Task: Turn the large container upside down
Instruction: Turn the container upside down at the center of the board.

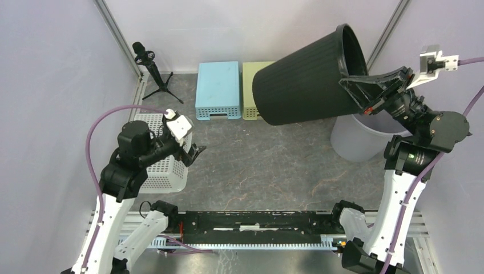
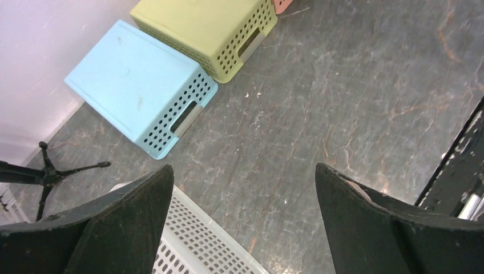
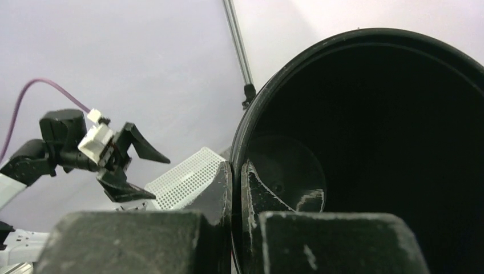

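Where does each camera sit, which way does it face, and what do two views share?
Top external: above and behind, looking down; both arms, right hand gripping the black bin.
Left wrist: down past the open left hand at the blue basket.
Right wrist: looks along its fingers into the bin.
Top and left wrist share that basket.

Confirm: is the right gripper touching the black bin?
Touching. The right wrist view shows the right gripper pinching the rim of the black bin.
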`<state>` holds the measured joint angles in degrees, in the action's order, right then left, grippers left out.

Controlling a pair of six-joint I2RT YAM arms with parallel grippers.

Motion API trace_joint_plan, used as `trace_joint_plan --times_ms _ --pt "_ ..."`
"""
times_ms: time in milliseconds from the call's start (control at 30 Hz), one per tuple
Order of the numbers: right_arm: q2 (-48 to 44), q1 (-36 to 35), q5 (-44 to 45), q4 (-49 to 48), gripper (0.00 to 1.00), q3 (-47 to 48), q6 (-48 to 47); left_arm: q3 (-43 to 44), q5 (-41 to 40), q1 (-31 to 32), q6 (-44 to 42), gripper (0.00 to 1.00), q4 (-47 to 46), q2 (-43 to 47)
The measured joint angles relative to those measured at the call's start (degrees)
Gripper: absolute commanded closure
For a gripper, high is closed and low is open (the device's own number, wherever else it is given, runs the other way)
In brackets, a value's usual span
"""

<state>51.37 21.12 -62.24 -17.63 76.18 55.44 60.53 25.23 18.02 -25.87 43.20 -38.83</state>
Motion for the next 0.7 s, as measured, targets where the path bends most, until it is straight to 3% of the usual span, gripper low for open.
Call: trace_joint_plan --times_ms 200,367,500,600,700 --pt "-0.87 -2.43 -0.09 13.53 1.0 -1.75 -10.69 2.08 1.92 -1.31 5.25 0.0 -1.55 -5.07" --pt "5.18 -20.9 10.08 27.15 1.0 -2.27 -25.88 1.29 2.14 -2.32 6.86 0.0 -2.36 -7.43" --pt "9.49 -26.86 14.84 33.46 1.0 -5.73 -30.8 0.61 2.6 -2.71 6.82 0.0 -2.71 -7.26" --pt "9.94 -31.26 16.83 32.83 1.0 -11.02 -31.23 -0.85 3.48 -2.97 6.25 0.0 -2.71 -6.47" --pt "9.68 -35.04 17.22 24.46 1.0 -16.33 -28.98 -3.37 4.04 -3.23 4.7 0.05 -2.6 -5.68"
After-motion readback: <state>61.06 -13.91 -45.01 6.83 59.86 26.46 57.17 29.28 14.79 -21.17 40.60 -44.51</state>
